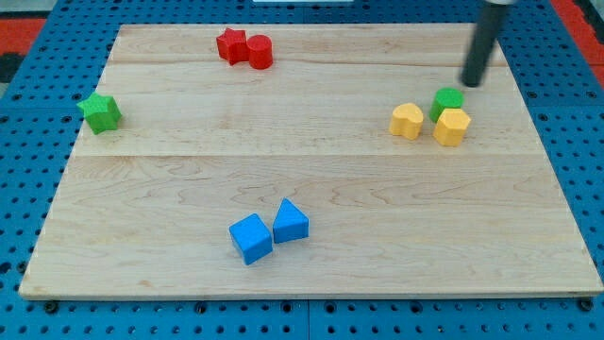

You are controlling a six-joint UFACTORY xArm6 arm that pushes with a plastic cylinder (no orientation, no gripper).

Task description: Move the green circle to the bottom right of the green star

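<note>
The green circle (447, 100) sits at the view's right, touching a yellow hexagon-like block (452, 127) just below it. A yellow heart-like block (407, 121) lies just to their left. The green star (100, 112) sits far off at the view's left edge of the board. My tip (470, 83) is at the view's upper right, just above and right of the green circle, a small gap away from it.
A red star (231, 45) and a red cylinder (260, 52) sit together at the view's top. A blue cube (250, 238) and a blue triangular block (290, 222) sit at the view's bottom centre. The wooden board (311, 161) lies on a blue pegboard.
</note>
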